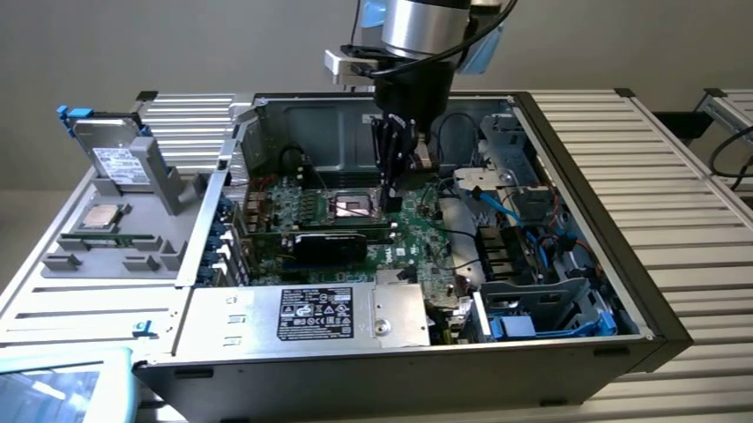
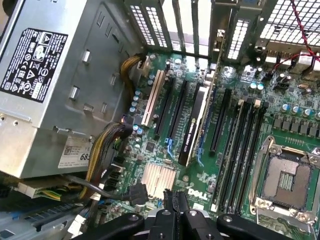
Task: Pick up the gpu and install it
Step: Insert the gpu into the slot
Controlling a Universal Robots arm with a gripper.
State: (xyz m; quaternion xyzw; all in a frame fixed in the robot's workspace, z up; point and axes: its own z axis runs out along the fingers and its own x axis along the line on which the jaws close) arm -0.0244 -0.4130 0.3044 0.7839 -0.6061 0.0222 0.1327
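Hanging closest to the wrist lens, with the gripper [image 2: 173,196] keeping its two black jaws pressed flat together and clamping nothing. Hovering just above the green motherboard [image 2: 235,75], near the white DELL lettering [image 2: 197,192] and beside the pale ribbed heatsink [image 2: 159,180].

Moving outward from the jaws: finding the gpu [image 2: 192,125] standing on edge in a black expansion slot, apart from the gripper, its black cooler face showing a small green-and-white label. Lying beside it, a white expansion slot [image 2: 152,100] and further empty black ones. Running along the other side of the card, long memory slots [image 2: 245,150], and past those the open CPU socket [image 2: 287,182] with its metal frame. Trailing past the heatsink, a bundle of yellow and black cables [image 2: 102,150], curving under the grey power supply [image 2: 45,75] with its black label.

Looking from the exterior view: reaching straight down into the open computer case [image 1: 588,176], the arm [image 1: 418,35] holding the gripper [image 1: 396,181] over the board close to the CPU socket [image 1: 353,207]. Sitting just in front of that socket, toward the power supply [image 1: 312,317], the gpu [image 1: 327,242] showing as a dark block upright on the board. Looping through the bay on the exterior view's right, blue cables [image 1: 495,211]. Standing outside the case on the exterior view's left, a grey drive with a white label [image 1: 118,163] in a grey holder [image 1: 165,256].
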